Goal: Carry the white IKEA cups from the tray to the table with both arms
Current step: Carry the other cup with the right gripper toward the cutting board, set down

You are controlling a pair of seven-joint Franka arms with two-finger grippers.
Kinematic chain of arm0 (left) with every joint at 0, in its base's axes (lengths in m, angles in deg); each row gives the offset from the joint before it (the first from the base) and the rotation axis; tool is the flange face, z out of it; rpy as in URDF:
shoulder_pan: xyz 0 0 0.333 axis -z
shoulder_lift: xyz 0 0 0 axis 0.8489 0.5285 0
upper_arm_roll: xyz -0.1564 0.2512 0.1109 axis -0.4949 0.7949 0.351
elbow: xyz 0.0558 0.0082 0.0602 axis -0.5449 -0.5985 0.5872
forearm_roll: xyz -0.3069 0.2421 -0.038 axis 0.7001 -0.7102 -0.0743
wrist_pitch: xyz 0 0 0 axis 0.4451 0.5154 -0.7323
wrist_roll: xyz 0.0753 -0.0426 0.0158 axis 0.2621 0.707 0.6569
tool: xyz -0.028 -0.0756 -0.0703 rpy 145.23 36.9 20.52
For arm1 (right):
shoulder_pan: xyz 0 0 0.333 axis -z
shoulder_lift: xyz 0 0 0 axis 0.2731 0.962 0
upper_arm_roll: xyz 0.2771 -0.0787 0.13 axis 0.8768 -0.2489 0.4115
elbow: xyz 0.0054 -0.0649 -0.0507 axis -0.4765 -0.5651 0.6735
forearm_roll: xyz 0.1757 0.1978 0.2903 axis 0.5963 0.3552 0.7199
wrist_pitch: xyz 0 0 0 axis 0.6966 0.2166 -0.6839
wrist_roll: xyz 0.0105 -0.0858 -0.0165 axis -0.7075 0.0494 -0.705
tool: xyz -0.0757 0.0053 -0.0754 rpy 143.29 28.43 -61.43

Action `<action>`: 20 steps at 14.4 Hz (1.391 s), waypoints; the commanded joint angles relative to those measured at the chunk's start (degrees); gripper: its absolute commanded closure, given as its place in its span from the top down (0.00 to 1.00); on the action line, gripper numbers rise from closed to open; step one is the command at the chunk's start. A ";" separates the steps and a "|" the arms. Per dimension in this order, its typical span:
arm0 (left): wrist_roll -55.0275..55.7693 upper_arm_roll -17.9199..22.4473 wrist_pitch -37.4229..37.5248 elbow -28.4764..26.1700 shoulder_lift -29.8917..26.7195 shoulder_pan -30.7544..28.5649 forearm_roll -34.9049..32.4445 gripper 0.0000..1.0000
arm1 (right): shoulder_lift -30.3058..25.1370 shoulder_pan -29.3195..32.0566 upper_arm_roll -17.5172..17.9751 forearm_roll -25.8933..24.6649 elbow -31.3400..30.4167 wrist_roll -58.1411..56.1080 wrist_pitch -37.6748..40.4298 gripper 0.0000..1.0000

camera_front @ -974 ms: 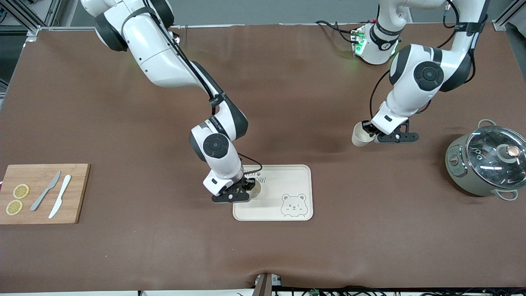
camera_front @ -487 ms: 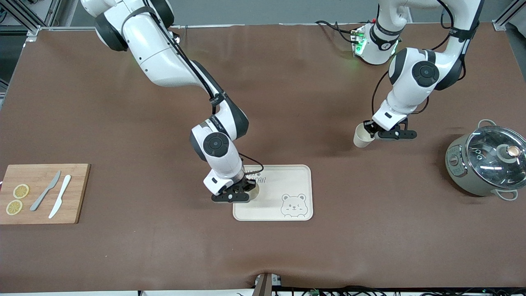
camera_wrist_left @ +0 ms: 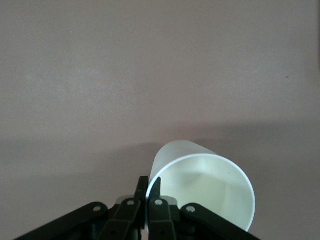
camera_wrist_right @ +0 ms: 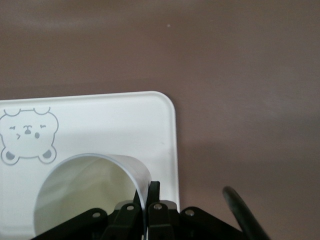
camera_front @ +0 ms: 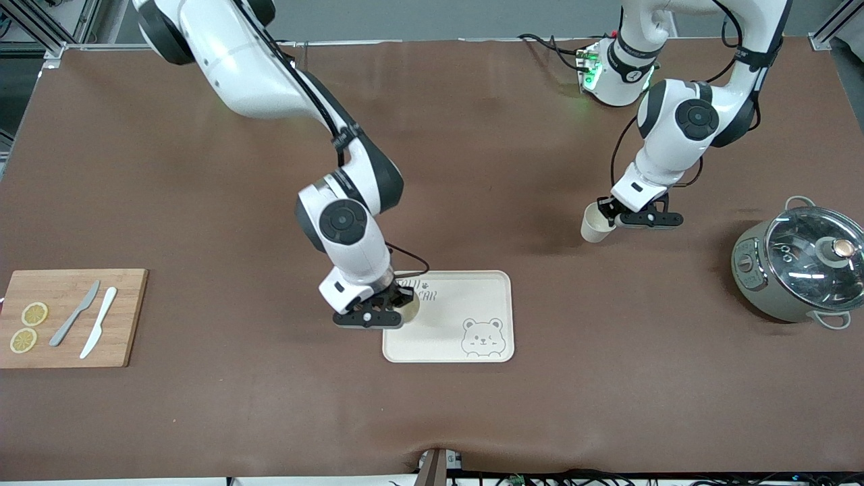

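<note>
The right gripper [camera_front: 395, 312] is over the tray [camera_front: 472, 297], at the corner toward the right arm's end, its fingers pinched tight on the rim of one white cup [camera_wrist_right: 85, 195]. In the right wrist view the wall of that cup sits squeezed between the two fingers, and the cup is over the tray just beside the printed bear [camera_front: 483, 337]; from here I can't quite tell whether its base is resting on the tray or hanging above it.

The left gripper [camera_front: 611, 212] hangs over bare brown tabletop [camera_front: 202, 418], well apart from the tray, closed on the rim of the other white cup [camera_front: 594, 223]. That cup tilts a little below the gripper. A grey-green pot [camera_front: 796, 270] sits near it, toward the left arm's end.
</note>
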 commanded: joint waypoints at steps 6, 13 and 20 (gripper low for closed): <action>-1.25 -0.35 -2.97 -1.77 1.62 -2.13 -1.47 0.00 | -30.97 13.19 0.42 4.32 -23.13 -16.69 14.01 0.00; -2.92 -0.35 -2.97 -1.86 3.56 -3.98 -1.38 0.00 | -37.92 24.62 0.33 4.23 -30.85 -27.31 16.16 0.00; -4.50 -0.35 -3.40 -1.77 4.88 -4.17 -1.38 0.00 | -38.81 29.91 0.33 4.23 -48.51 -36.65 -7.62 0.00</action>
